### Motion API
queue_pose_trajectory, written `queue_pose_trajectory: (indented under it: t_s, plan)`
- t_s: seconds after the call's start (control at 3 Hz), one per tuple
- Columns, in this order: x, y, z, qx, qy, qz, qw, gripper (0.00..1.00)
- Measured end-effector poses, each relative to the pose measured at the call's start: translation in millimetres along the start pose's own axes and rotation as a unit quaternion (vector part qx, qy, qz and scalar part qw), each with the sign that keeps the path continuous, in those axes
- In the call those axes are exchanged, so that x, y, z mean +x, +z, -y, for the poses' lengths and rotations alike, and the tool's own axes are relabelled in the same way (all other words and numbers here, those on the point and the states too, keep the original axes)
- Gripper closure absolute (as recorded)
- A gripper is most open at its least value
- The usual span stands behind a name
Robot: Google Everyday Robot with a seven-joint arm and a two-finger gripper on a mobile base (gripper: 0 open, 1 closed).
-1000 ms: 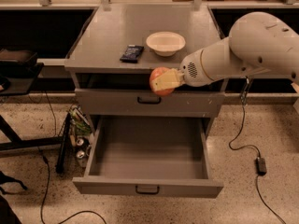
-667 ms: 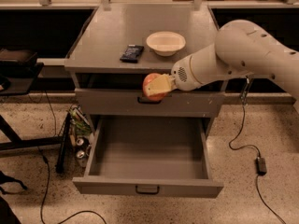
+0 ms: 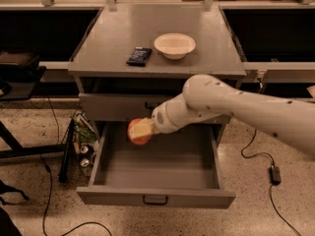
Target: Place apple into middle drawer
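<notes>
The jaws are partly in front of the apple (image 3: 136, 136), which they clamp. A pale patch on its upper right is a gripper finger. The gripper (image 3: 143, 130) hangs over the far left corner of the open drawer (image 3: 162, 168), holding the apple above the floor there. The apple is round and red-orange, with no stem or long axis showing. The smooth white arm (image 3: 236, 107) runs off the right edge and covers part of the shut drawer front (image 3: 113, 106). The open drawer is a shallow grey metal tray with a black handle (image 3: 155, 199). On the grey top (image 3: 118, 33) sit a cream bowl (image 3: 174, 45) and a flat dark packet (image 3: 139, 56).
</notes>
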State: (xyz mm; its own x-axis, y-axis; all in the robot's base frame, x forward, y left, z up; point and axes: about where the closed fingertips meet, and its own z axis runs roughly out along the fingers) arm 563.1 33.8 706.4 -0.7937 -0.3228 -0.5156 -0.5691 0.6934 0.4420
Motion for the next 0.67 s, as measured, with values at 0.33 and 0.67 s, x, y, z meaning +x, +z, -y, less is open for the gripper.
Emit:
queue_pose_trajectory:
  t_s: [0.33, 0.67]
  plan:
    - [38, 58, -9, -0.017, 0.028, -0.042, 0.9986, 1.0]
    - [57, 116, -19, -0.032, 0.052, -0.07, 0.9957, 1.0]
